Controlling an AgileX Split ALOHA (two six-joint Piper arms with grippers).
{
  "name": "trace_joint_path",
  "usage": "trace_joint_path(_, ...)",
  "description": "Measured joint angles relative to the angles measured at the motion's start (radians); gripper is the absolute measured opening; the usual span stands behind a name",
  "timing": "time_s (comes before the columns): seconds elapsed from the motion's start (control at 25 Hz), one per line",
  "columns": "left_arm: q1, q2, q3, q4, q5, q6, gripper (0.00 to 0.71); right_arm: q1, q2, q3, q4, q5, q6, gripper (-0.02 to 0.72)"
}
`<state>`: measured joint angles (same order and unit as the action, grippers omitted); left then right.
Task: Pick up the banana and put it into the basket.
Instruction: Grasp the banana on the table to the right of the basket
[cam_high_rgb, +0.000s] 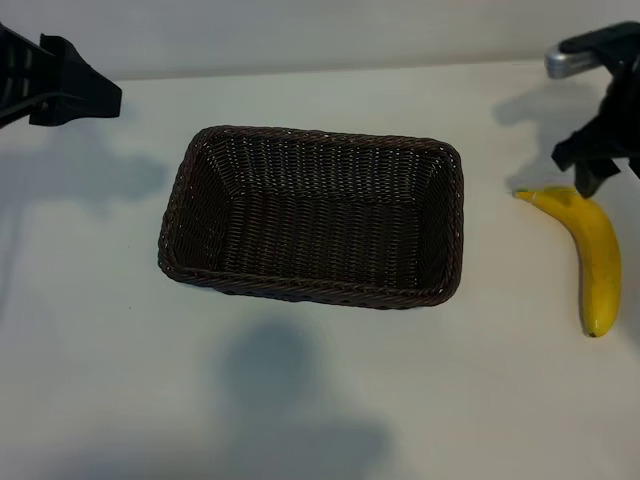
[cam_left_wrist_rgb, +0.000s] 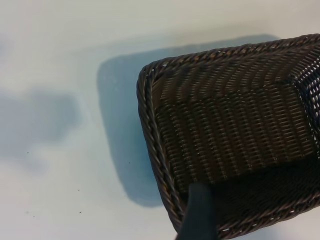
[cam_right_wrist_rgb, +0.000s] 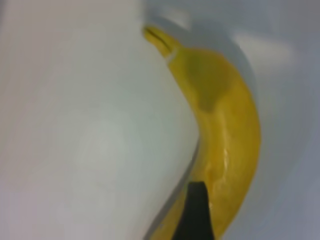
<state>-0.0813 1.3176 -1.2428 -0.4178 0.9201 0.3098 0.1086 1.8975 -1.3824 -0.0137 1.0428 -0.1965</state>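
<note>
White table (cam_high_rgb: 330, 400) fills the scene. At its centre sits the basket (cam_high_rgb: 312, 214), dark brown wicker, rectangular with rounded corners and sloping sides, nothing inside. At 3 o'clock from it, well apart, lies the banana (cam_high_rgb: 592, 252), bright yellow, smooth, curved, stem toward 12 o'clock. Right gripper (cam_high_rgb: 592, 165) hovers just over the stem end, jaws spread wide, holding nothing. Left gripper (cam_high_rgb: 60, 80) hangs at 10 o'clock from the basket, likewise released.
</note>
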Motion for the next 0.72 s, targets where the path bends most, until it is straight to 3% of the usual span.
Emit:
trace_joint_path(0.2, 0.0, 0.0, 0.0, 0.0, -0.013, 0.001, 0.61, -0.023, 0.002, 0.071, 0.014, -0.02, -0.004, 0.607)
trace_joint_path(0.44, 0.0, 0.0, 0.0, 0.0, -0.02, 0.001, 0.61, -0.024, 0.003, 0.091, 0.119, -0.059, -0.05, 0.606)
trace_joint_path(0.72, 0.0, 0.0, 0.0, 0.0, -0.02, 0.001, 0.61, -0.024, 0.003, 0.091, 0.125, -0.077, -0.067, 0.606)
